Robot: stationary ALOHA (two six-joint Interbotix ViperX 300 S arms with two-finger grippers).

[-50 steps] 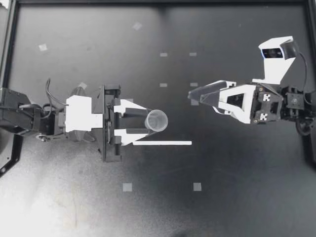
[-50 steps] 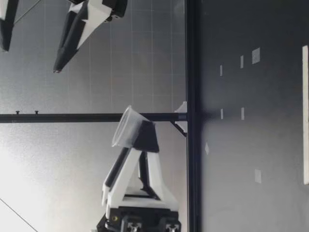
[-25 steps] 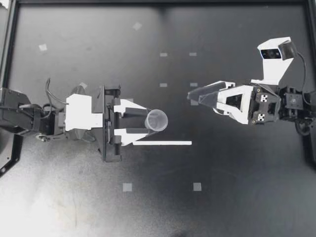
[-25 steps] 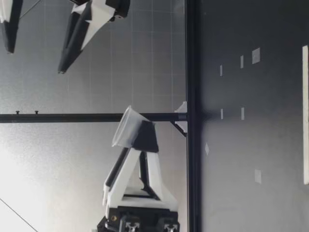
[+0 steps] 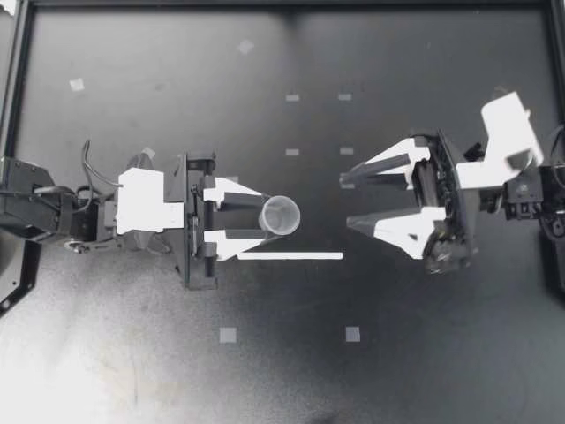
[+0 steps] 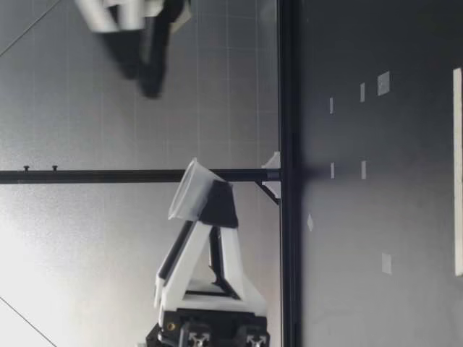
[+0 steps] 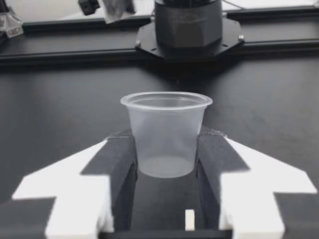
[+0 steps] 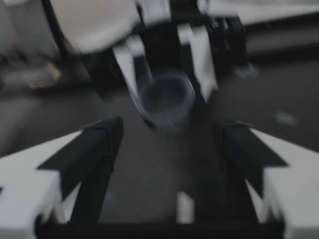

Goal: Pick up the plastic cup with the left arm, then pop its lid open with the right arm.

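My left gripper (image 5: 263, 216) was closed on a small translucent plastic cup (image 5: 281, 215). Its two fingers pressed the cup's lower wall from opposite sides, and the rim stood clear beyond the fingertips. In the left wrist view the cup (image 7: 166, 132) sat mouth-up between the dark pads (image 7: 119, 162), both touching it.

From table height the cup (image 6: 189, 191) hung well above the table (image 6: 405, 217). Its long axis, base to mouth, was close to upright but tipped somewhat.

My right gripper (image 5: 346, 201) faced the cup from the opposite side, apart from it and holding nothing, its fingers spread wide. The spread looked wider than the cup. In the top view the cup lay straight ahead of that opening, a little nearer one finger than the other. The right wrist view was blurred, but it showed the cup (image 8: 166, 97) ahead of the gripper, between the lines of its two fingers (image 8: 97, 147).

In the low view my right gripper (image 6: 150, 87), smeared, appeared to sit higher than the cup. A white strip (image 5: 290, 256) lay on the table well below the cup.
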